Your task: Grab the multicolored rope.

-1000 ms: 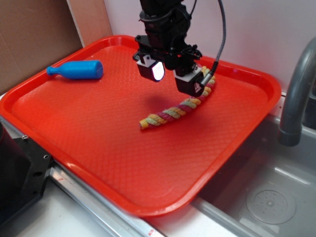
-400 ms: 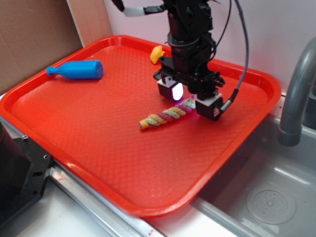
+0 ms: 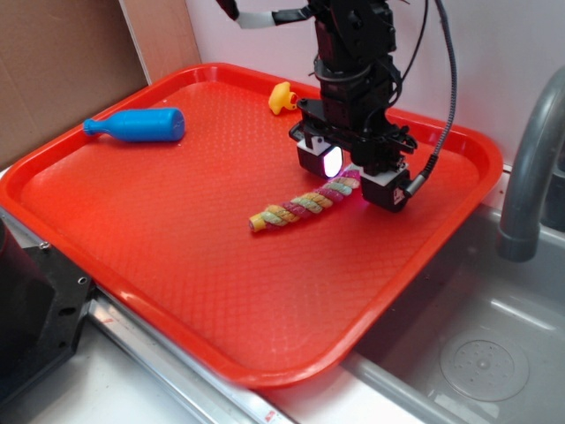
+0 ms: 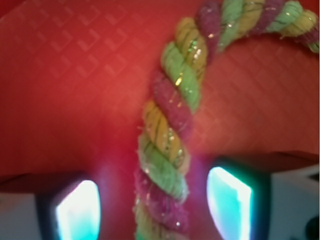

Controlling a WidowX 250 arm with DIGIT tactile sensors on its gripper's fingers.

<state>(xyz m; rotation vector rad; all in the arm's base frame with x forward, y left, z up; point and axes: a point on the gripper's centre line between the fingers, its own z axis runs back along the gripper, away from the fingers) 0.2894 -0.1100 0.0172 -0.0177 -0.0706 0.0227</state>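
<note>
Exterior: multicolored rope point(image 3: 305, 205) lies mid-frame on red tray point(image 3: 177, 265), slanting up-right; pincer point(image 3: 355, 177) spread, lowered over its upper-right end. Blue bottle point(image 3: 137, 124) at upper left, yellow duck point(image 3: 282, 97) near tray's top edge. Wrist: rope point(image 4: 172, 120) runs between the two glowing fingers point(image 4: 77, 212), neither visibly touching it.

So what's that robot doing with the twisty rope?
The robot's hand is down on the red tray, open, with one finger on each side of the rope. The wrist view shows the rope lying between the two fingers, not squeezed yet. It looks ready to close and grab it. A blue bottle and a little yellow duck sit farther back on the tray, untouched.
</note>
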